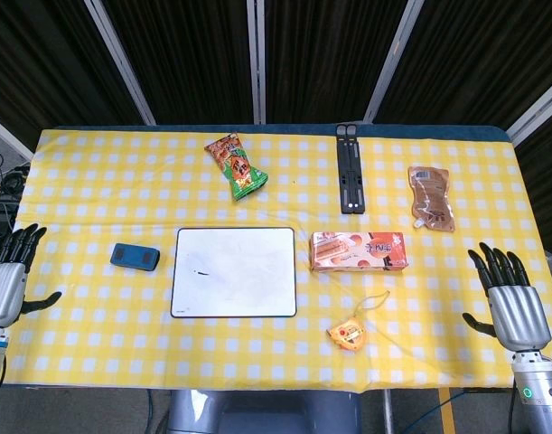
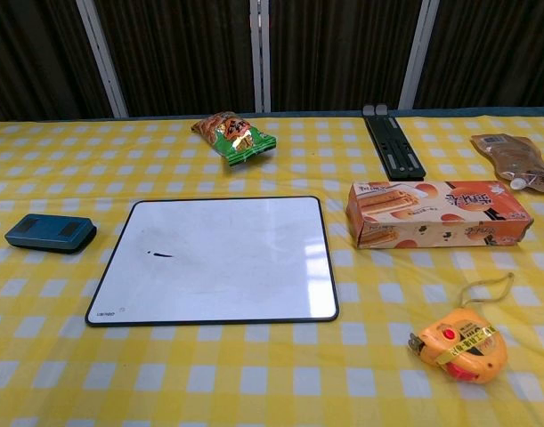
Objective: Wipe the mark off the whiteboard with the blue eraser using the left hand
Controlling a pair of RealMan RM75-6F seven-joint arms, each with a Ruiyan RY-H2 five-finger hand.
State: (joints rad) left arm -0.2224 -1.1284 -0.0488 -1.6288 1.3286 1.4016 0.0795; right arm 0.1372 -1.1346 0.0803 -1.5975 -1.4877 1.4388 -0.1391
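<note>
The whiteboard (image 1: 235, 272) (image 2: 218, 259) lies flat at the table's middle, with a small dark mark (image 1: 201, 273) (image 2: 159, 255) near its left side. The blue eraser (image 1: 135, 257) (image 2: 50, 232) rests on the cloth just left of the board. My left hand (image 1: 9, 272) hovers at the table's left edge, fingers spread and holding nothing, well left of the eraser. At the right edge my right hand (image 1: 508, 294) is likewise spread and empty. Neither hand appears in the chest view.
A green snack bag (image 1: 236, 165) (image 2: 233, 135) lies behind the board. A biscuit box (image 1: 359, 251) (image 2: 437, 212) sits to its right, an orange tape measure (image 1: 348, 334) (image 2: 458, 343) in front of that. A black stand (image 1: 350, 168) and a brown pouch (image 1: 432, 197) lie at the back right.
</note>
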